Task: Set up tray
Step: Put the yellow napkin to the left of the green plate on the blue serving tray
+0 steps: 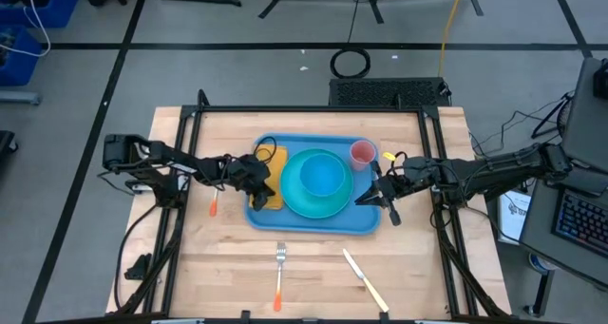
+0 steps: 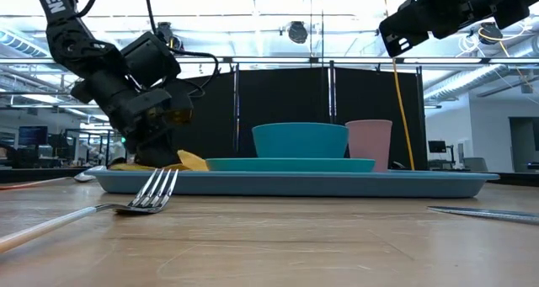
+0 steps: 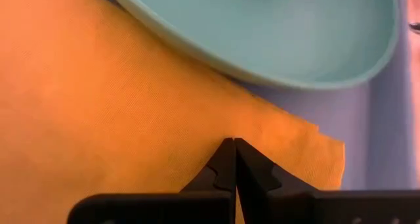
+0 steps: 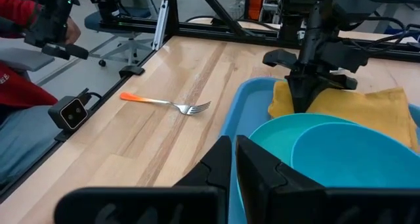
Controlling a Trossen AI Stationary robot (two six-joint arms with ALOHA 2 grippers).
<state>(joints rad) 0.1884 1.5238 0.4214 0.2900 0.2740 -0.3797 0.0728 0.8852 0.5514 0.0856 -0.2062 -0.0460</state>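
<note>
The light-blue tray (image 1: 366, 224) lies mid-table. On it are a round teal plate (image 1: 294, 202) bearing a blue bowl (image 1: 321, 175), a pink cup (image 1: 363, 154) in its far right corner, and a yellow-orange napkin (image 1: 273, 199) lying flat at its left end, partly under the plate's rim (image 3: 262, 73). My left gripper (image 1: 258, 186) is shut, tips down on the napkin. My right gripper (image 1: 369, 196) is shut on nothing and hangs high over the tray's right end, as the low view shows (image 2: 396, 34). My left gripper sets its shut fingertips (image 3: 226, 161) on the napkin's top face (image 3: 197, 138), near the plate's rim, slanting down from the table's left. Whether a layer is caught between the tips, I cannot tell. The napkin (image 4: 374, 109) lies on the tray.
An orange-handled fork (image 1: 279, 272) and a knife (image 1: 366, 281) lie on the wood near the front edge. An orange-handled spoon (image 4: 170, 104) lies left of the tray. A person's red sleeve (image 4: 13, 73) shows beyond the table's front edge.
</note>
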